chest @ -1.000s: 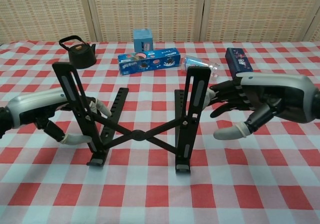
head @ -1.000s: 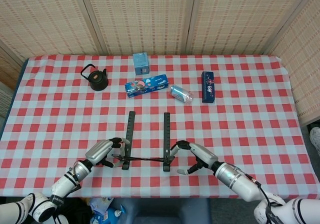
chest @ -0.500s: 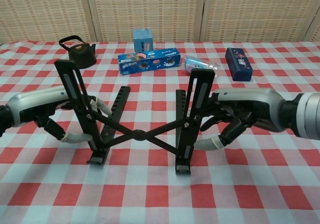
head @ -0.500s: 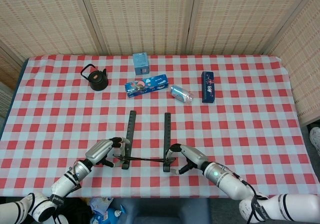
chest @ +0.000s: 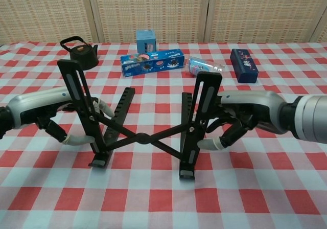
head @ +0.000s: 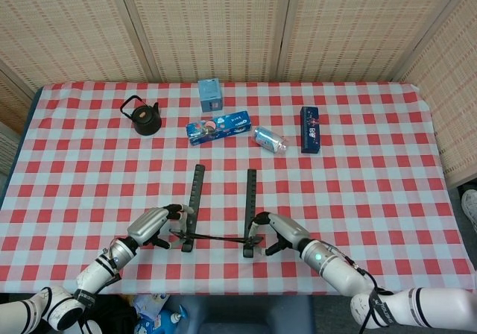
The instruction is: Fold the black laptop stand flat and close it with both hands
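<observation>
We see the laptop stand [chest: 140, 121] between our hands, its bars pointing away from us, the left hand [chest: 56, 117] and right hand [chest: 232, 121] apparently each gripping one upright.

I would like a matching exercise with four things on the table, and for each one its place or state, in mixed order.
Things:
1. black kettle
2. laptop stand
3. dark blue box
4. light blue box

Places or states:
a. farthest back, behind the long snack box
b. far left
c. held on both sides by a robot hand, still open
d. right of the lying can

Pairs: 1-b, 2-c, 3-d, 4-a
</observation>
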### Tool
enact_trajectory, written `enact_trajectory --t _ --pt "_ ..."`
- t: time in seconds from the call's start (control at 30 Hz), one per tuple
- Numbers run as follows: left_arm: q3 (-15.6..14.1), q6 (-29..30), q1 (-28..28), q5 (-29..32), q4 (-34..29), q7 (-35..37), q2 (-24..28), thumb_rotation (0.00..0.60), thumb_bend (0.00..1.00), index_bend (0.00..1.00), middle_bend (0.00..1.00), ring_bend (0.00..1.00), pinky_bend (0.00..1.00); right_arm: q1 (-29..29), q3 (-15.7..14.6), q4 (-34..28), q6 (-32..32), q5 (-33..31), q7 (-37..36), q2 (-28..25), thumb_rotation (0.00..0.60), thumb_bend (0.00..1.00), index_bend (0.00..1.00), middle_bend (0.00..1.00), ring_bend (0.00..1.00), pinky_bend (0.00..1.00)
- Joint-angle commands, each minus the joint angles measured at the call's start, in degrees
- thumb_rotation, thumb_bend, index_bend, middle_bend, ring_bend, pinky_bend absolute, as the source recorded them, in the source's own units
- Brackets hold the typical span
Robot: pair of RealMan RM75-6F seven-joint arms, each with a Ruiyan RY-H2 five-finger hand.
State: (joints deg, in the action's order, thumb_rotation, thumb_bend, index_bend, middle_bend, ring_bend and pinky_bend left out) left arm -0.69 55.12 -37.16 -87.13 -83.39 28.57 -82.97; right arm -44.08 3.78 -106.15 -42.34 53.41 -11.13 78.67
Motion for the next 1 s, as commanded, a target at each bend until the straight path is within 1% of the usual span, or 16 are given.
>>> enact_trajectory --t 0.03,0.13,0.33,0.83,1.0 --pt "0.0 -0.1 0.0 0.0 0.1 0.1 0.0 0.6 0.33 0.59 0.24 0.21 0.29 0.2 0.2 0.2 -0.3 -0.6 0.6 0.2 0.6 0.29 0.48 0.28 0.1 0.14" --pt "-0.1 -0.2 0.0 -0.1 0.2 0.2 -0.1 0.6 0.33 0.59 0.24 0.21 0.29 0.4 0.3 0.1 -0.5 -0.8 1.2 0.4 0.6 0.29 0.48 0.28 0.1 0.14" --pt "0.0 -0.2 -0.1 -0.2 0.2 0.3 0.0 0.599 0.33 0.59 0.24 0.21 0.29 1.0 0.4 -0.2 -1.7 -1.5 3.0 0.5 0.6 0.29 0.53 0.29 0.1 0.14" --pt "0.0 -0.4 -0.1 -0.1 0.0 0.4 0.1 0.6 0.33 0.58 0.24 0.21 0.29 1.7 1.0 -0.2 -2.2 -2.1 5.1 1.6 0.6 0.29 0.56 0.3 0.11 0.14" --pt "0.0 -0.5 -0.2 -0.2 0.0 0.5 0.2 0.599 0.33 0.58 0.24 0.21 0.29 2.1 1.1 -0.3 -2.8 -1.8 5.9 1.5 0.6 0.27 0.56 0.28 0.11 0.14"
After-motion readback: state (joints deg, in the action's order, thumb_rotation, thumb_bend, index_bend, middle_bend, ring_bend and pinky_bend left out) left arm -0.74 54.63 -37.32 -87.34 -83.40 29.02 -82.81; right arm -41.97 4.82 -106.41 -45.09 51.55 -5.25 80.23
